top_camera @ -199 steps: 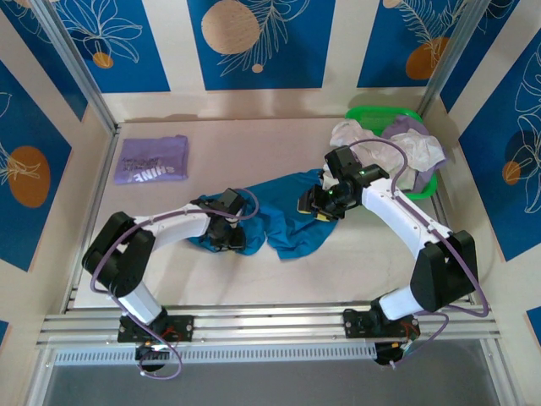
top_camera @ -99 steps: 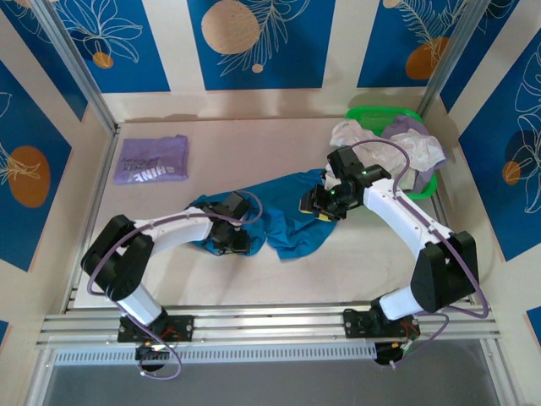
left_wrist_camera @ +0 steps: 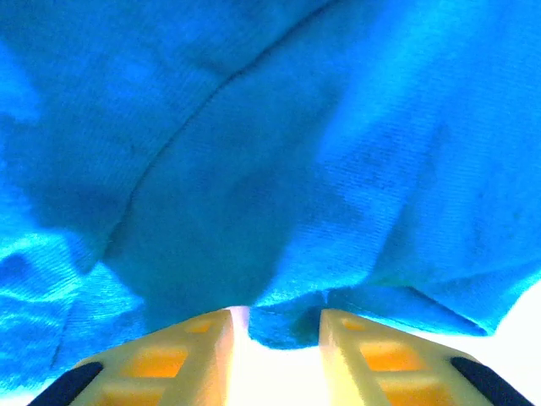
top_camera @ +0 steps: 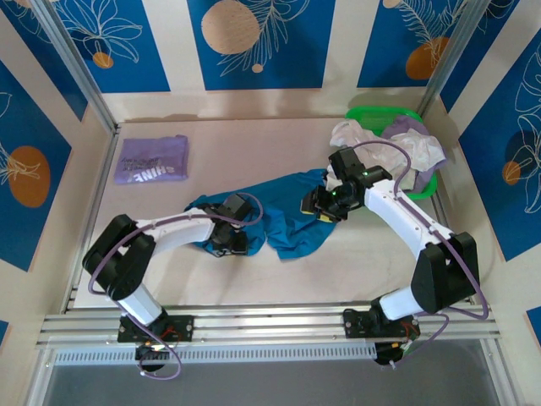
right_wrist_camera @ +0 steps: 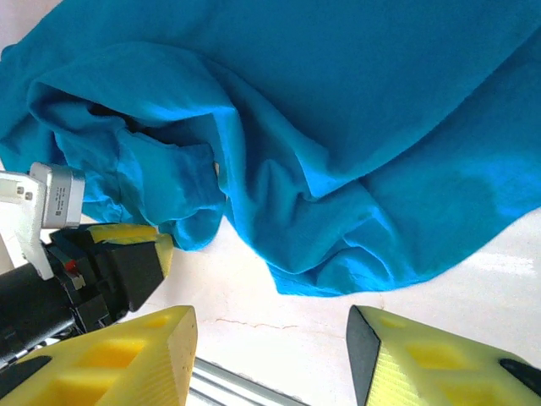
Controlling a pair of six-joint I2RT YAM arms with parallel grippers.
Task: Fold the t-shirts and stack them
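Teal t-shirt (top_camera: 292,224): lay rumpled and unfolded across the middle of the table (top_camera: 254,139), strung between the two arms.
Just changed: moved at its left end only. A lobe of teal that sat on the near side of the left gripper (top_camera: 230,239) a second ago showed on its far-left side instead, lying flatter. Right end unmoved.
Left gripper: sat low on the shirt's left end. Stood narrow in the wrist view, with a bunched hem in the gap touching one finger. Could not tell whether nipped or merely straddled.
Right gripper (top_camera: 325,205): hung over the shirt's right end, in the same place throughout. Stood wide in its wrist view, nothing between the fingers, bare table and the cloth's edge beneath.
Lavender t-shirt (top_camera: 152,159): lay folded flat at the far left of the table, well apart from the teal one.
Other t-shirts (top_camera: 410,148): heaped unfolded in and over the green basket (top_camera: 380,112) at the far right.
Meaning for the task: judged early, still at the spreading step. One shirt folded, the teal one needing a flat lay before any fold, the basket heap waiting.
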